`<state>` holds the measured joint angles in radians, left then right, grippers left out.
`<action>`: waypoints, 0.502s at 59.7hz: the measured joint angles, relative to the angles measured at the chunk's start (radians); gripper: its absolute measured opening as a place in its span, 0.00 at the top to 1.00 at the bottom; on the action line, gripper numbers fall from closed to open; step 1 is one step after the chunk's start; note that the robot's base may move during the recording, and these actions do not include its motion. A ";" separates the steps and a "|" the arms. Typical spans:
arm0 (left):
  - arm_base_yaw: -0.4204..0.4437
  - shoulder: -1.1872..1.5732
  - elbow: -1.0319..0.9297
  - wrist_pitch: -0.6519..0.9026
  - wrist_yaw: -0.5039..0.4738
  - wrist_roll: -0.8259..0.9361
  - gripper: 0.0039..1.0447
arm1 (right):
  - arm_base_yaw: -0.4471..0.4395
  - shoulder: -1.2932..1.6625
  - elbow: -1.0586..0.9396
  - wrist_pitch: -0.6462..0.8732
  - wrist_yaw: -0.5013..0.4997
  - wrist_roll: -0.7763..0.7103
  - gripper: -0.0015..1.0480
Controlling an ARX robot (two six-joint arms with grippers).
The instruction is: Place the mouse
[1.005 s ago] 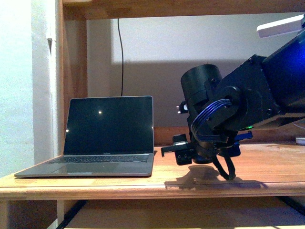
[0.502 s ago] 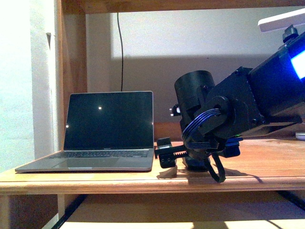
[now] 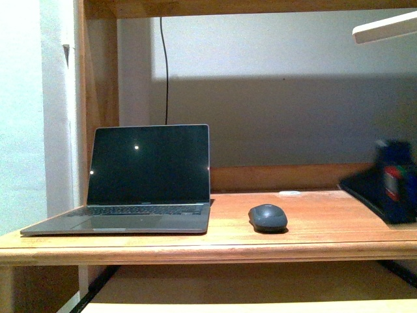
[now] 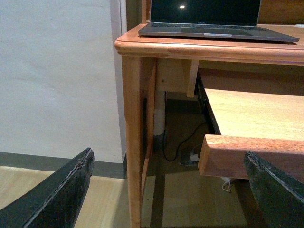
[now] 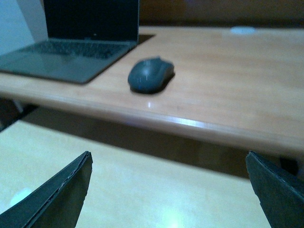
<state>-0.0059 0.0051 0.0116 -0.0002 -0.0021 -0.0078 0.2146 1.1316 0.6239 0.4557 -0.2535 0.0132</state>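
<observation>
since the earlier frame the right arm [image 3: 389,189] has drawn away from the middle of the tabletop [image 3: 326,233] and shows only near its right edge, blurred; the mouse [image 3: 268,217], hidden before, lies bare on the wood near the front edge, just beside the laptop [image 3: 146,189] but not touching it; the right fingers [image 5: 59,202] are spread wide and hold nothing, low in front of the front edge, above the pull-out shelf [image 5: 118,175]; the left fingers [image 4: 57,194] are spread and empty too, down by the leg under the left front corner; the placing looks done; the risk i judge is in the retreat: an arm rising too close could catch the front edge, or sweep back across and push the mouse off it or against the laptop.
</observation>
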 joint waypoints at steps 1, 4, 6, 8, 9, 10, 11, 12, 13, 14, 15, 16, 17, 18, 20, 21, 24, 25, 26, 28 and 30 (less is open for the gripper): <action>0.000 0.000 0.000 0.000 0.000 0.000 0.07 | -0.015 -0.027 -0.037 -0.001 -0.018 0.002 0.07; 0.000 0.000 0.000 0.000 0.000 0.000 0.07 | -0.044 -0.083 -0.112 -0.004 -0.053 0.001 0.07; 0.000 0.000 0.000 0.000 0.000 0.000 0.07 | -0.066 -0.123 -0.164 -0.008 -0.077 0.001 0.07; 0.000 0.000 0.000 0.000 0.000 0.000 0.07 | -0.086 -0.162 -0.211 -0.014 -0.103 0.001 0.07; 0.000 0.000 0.000 0.000 0.000 0.000 0.07 | -0.099 -0.185 -0.238 -0.019 -0.121 0.001 0.07; 0.000 0.000 0.000 0.000 0.000 0.000 0.07 | -0.106 -0.198 -0.253 -0.023 -0.130 0.001 0.07; 0.000 0.000 0.000 0.000 0.000 0.000 0.07 | -0.119 -0.219 -0.278 -0.029 -0.145 0.001 0.07; 0.000 0.000 0.000 0.000 0.000 0.000 0.07 | -0.126 -0.230 -0.291 -0.032 -0.154 0.002 0.07; 0.000 0.000 0.000 0.000 0.000 0.000 0.07 | -0.140 -0.250 -0.313 -0.039 -0.166 0.003 0.07; 0.000 0.000 0.000 0.000 0.000 0.000 0.07 | -0.154 -0.267 -0.333 -0.044 -0.186 0.005 0.07; 0.000 0.000 0.000 0.000 0.000 0.000 0.07 | -0.175 -0.291 -0.360 -0.051 -0.209 0.007 0.07; 0.000 0.000 0.000 0.000 0.000 0.000 0.07 | -0.188 -0.305 -0.375 -0.056 -0.222 0.010 0.07; 0.000 0.000 0.000 0.000 0.000 0.000 0.07 | -0.201 -0.317 -0.389 -0.061 -0.233 0.010 0.07; 0.000 0.000 0.000 0.000 0.000 0.000 0.07 | -0.212 -0.330 -0.402 -0.066 -0.245 0.010 0.07; 0.000 0.000 0.000 0.000 0.000 0.000 0.07 | -0.229 -0.350 -0.431 -0.072 -0.260 0.009 0.07; 0.000 0.000 0.000 0.000 0.000 0.000 0.07 | -0.231 -0.354 -0.442 -0.073 -0.262 0.006 0.07; 0.000 0.000 0.000 0.000 0.000 0.000 0.07 | -0.231 -0.357 -0.463 -0.071 -0.267 -0.003 0.07; 0.000 0.000 0.000 0.000 0.000 0.000 0.07 | -0.231 -0.356 -0.473 -0.065 -0.267 -0.006 0.07; 0.000 0.000 0.000 0.000 0.000 0.000 0.07 | -0.230 -0.355 -0.478 -0.061 -0.267 -0.008 0.07; 0.000 0.000 0.000 0.000 0.000 0.000 0.07 | -0.224 -0.347 -0.491 -0.046 -0.263 -0.011 0.07; 0.000 0.000 0.000 0.000 0.000 0.000 0.07 | -0.217 -0.336 -0.503 -0.029 -0.258 -0.014 0.07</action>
<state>-0.0059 0.0051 0.0116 -0.0002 -0.0021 -0.0078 -0.0021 0.7952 0.1211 0.4267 -0.5114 -0.0013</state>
